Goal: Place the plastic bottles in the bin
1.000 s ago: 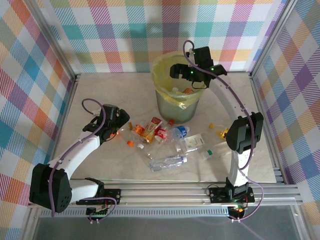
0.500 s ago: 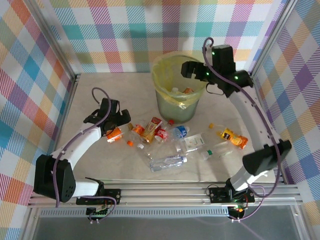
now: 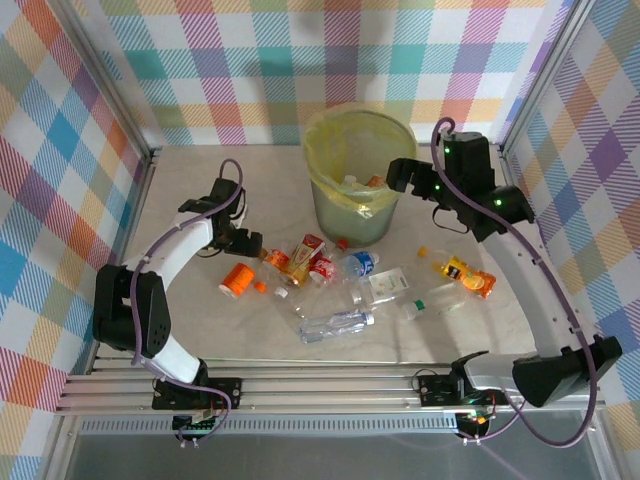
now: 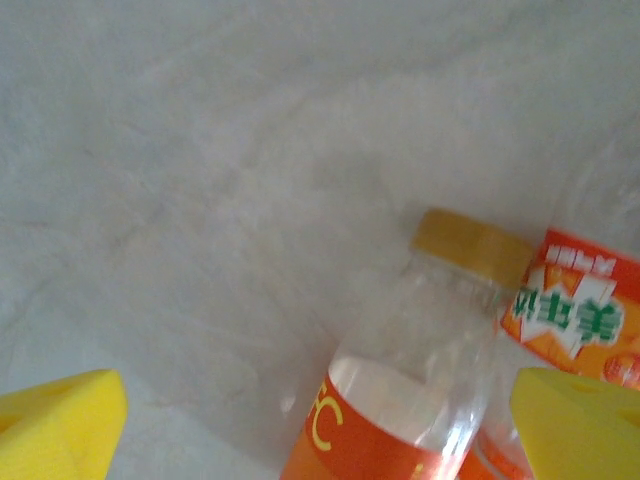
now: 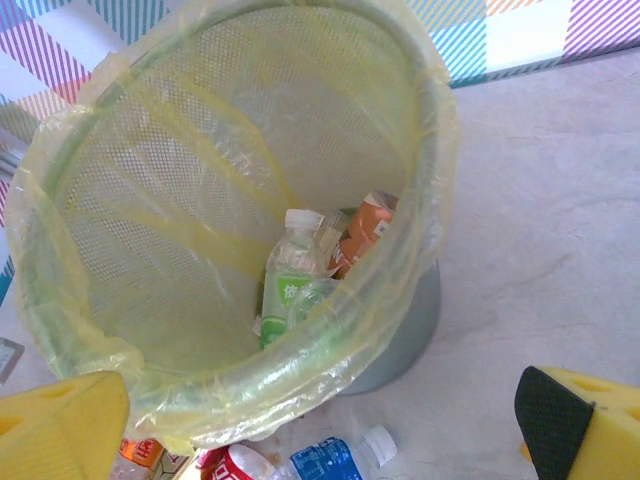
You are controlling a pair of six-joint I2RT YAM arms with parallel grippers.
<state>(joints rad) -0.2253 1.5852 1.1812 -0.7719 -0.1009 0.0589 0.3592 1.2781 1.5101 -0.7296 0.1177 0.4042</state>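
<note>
Left fingers (image 4: 60, 425) stand apart and empty over a clear orange-labelled bottle (image 4: 420, 380) lying on the table (image 4: 200, 150). Right fingers (image 5: 60, 420) are apart too, holding nothing, just beside the bin (image 5: 430, 180), where a few plastic bottles (image 5: 290, 280) lie. Other bottles (image 3: 335, 323) lie scattered on the table in front of the bin.

Round grey-green bin (image 3: 352, 222), yellow translucent bag liner, upright at far middle of bench. Inside it: clear green-labelled white-capped bottle (image 5: 289, 283) and orange bottle (image 5: 365, 232). The rest lie scattered in front: orange-labelled bottle (image 3: 237, 279) leftmost, red-labelled bottles (image 3: 306, 256), blue-labelled bottle (image 3: 362, 264), clear bottle (image 3: 337, 323) nearest, orange-labelled bottle (image 3: 464, 275) rightmost.
</note>
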